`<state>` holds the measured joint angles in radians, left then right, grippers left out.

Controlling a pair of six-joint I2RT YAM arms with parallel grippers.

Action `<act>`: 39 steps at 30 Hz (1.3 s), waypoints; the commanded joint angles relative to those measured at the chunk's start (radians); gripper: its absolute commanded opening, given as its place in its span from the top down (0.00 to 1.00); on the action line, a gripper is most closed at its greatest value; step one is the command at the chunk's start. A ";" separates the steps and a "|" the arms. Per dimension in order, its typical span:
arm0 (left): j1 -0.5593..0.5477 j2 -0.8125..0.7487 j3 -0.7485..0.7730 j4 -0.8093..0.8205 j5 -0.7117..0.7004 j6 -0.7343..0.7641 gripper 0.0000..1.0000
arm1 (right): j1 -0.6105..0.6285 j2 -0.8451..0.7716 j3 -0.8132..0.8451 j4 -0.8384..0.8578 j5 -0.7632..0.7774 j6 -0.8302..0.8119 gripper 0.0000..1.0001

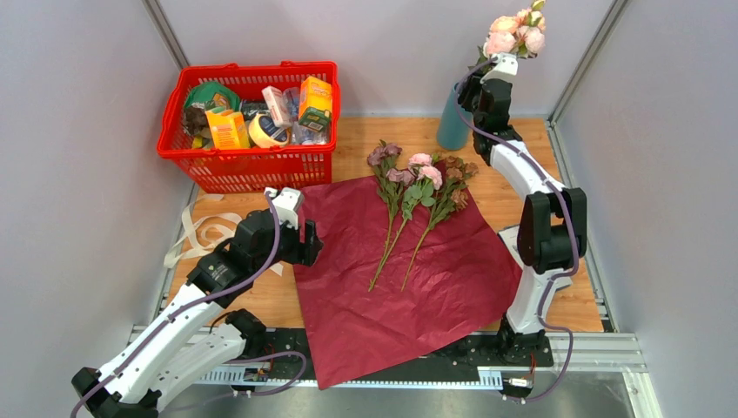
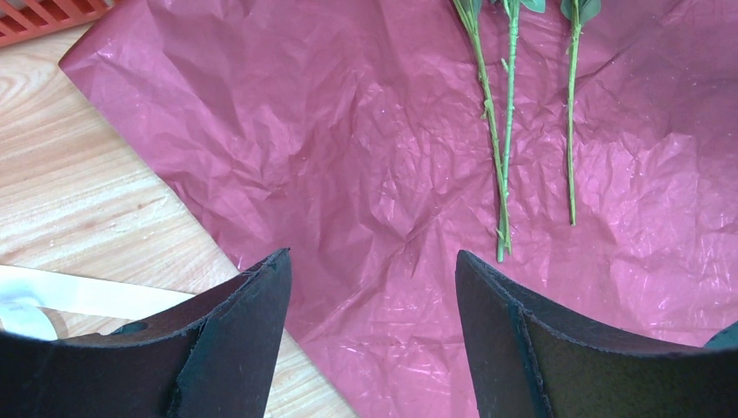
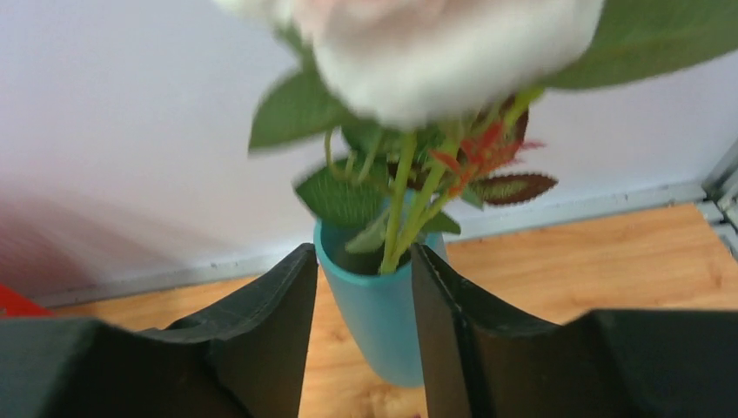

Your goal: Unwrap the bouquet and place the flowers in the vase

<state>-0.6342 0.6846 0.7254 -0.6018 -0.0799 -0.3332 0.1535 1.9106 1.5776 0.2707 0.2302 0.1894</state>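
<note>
The bouquet lies unwrapped: its burgundy paper [image 1: 392, 287] [image 2: 348, 131] is spread flat, and three flowers [image 1: 418, 183] lie on it with their stems [image 2: 505, 131] pointing to the near side. More pink flowers [image 1: 515, 35] [image 3: 435, 43] stand with their stems in the teal vase [image 1: 451, 122] [image 3: 374, 313] at the back right. My right gripper [image 1: 493, 63] [image 3: 364, 252] hangs at the vase's mouth, jaws apart on either side of the flower stems, gripping nothing. My left gripper [image 1: 313, 244] [image 2: 372, 257] hovers wide open over the paper's left edge, holding nothing.
A red basket [image 1: 248, 122] [image 2: 43, 17] full of groceries stands at the back left. The loose cream ribbon [image 1: 204, 231] [image 2: 70, 292] lies on the wooden table [image 1: 365, 131] left of the paper. Grey walls close in the sides and back.
</note>
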 commanded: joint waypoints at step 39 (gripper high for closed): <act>-0.001 -0.013 0.002 0.027 0.000 0.019 0.23 | 0.115 -0.516 -0.820 -0.441 -0.381 0.800 0.57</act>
<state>-0.6342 0.6750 0.7254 -0.6014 -0.0799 -0.3336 0.2420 1.3594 0.7712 -0.2031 -0.1387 0.9264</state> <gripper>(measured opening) 0.771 0.442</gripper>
